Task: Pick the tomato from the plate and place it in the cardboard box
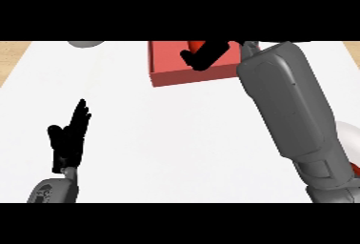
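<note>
A red open-topped box [184,71] stands at the counter's far middle. My right hand [205,56] hangs over its inside, fingers curled round the red tomato [197,45], of which only a small part shows between the fingers. The white plate [349,132] lies at the right edge, mostly hidden behind my right forearm [292,105]. My left hand [69,136] rests open at the lower left, fingers up, far from the box.
A grey round object [85,44] peeks in at the far left edge of the white counter [162,143]. Wooden surface shows at the far left corner [13,57]. My right forearm crosses the counter's right side.
</note>
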